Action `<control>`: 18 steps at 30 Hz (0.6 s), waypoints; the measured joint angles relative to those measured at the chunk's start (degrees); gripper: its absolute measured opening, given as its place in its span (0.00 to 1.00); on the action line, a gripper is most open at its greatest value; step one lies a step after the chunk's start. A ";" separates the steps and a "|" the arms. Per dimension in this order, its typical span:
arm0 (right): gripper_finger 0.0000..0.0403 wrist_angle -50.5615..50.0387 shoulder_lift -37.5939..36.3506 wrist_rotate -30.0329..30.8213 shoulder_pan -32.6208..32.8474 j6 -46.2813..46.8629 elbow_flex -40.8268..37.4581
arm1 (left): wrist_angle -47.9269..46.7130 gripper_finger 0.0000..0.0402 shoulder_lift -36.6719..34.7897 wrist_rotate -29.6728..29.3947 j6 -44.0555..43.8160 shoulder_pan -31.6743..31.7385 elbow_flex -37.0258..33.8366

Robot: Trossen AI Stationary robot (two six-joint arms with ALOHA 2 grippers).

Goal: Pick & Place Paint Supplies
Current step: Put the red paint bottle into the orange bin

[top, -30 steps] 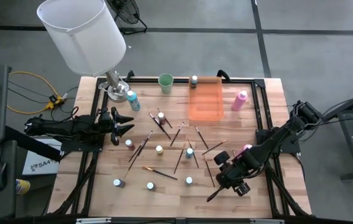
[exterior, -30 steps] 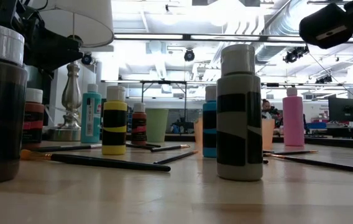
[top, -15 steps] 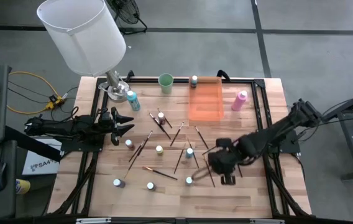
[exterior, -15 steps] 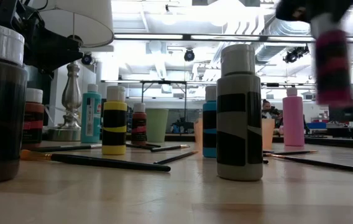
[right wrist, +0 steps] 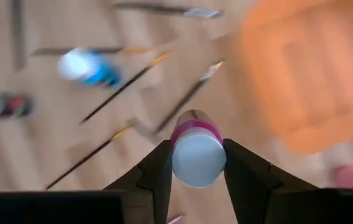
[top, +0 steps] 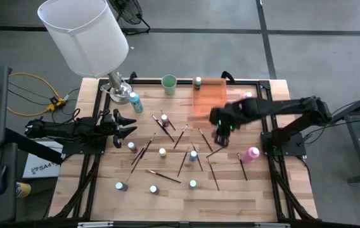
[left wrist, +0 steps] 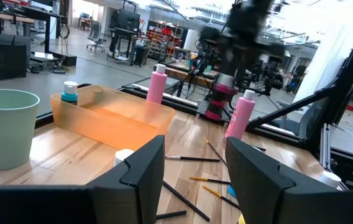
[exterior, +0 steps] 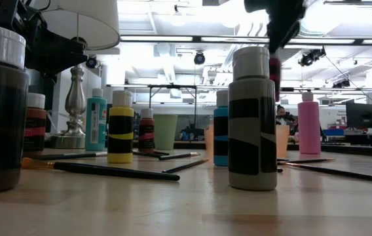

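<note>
My right gripper (top: 221, 132) hangs above the table's middle right, just short of the near side of the orange bin (top: 206, 104). It is shut on a small pink bottle (right wrist: 195, 155) with a pale cap, which also shows in the low view as the pink bottle (exterior: 275, 71) high above the table. Other small bottles (top: 162, 152) and thin brushes (top: 181, 136) lie spread over the wooden top. A tall pink bottle (top: 246, 101) stands right of the bin; another pink bottle (top: 253, 153) stands nearer. My left gripper (top: 128, 126) waits open at the table's left edge. My right gripper pinches the pink bottle between its two fingers (right wrist: 159, 167) at the sides of its pale cap end (right wrist: 179, 163). The fingers come from above, pointing steeply down. The bottle hangs below them, cap up, lifted clear of the table.
A white lampshade on a silver base (top: 85, 35) overhangs the far left corner. A green cup (top: 168, 84) and a white-capped teal bottle (top: 198, 82) stand at the far edge. A tall teal bottle (top: 135, 101) stands by the lamp base. A black frame rims the table.
My right gripper has swung from the table's near right part toward the far edge and the orange bin, rising and rolling as it went. The pink bottle has travelled with it, lifted well above the table.
</note>
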 joint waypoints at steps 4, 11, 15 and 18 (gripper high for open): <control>0.29 1.22 -0.04 0.68 -7.95 -4.09 0.00 | 0.02 0.42 0.01 0.01 0.00 -0.01 0.00; 0.29 7.05 0.09 0.31 -17.39 -8.53 0.00 | 0.00 0.42 0.00 0.02 0.00 -0.02 0.00; 0.30 10.14 2.09 -0.45 -22.99 -7.97 0.00 | 0.00 0.42 0.01 0.01 0.00 -0.02 0.00; 0.29 12.43 4.11 -2.01 -26.41 -5.51 -0.04 | 0.02 0.42 0.00 0.01 0.00 0.00 0.00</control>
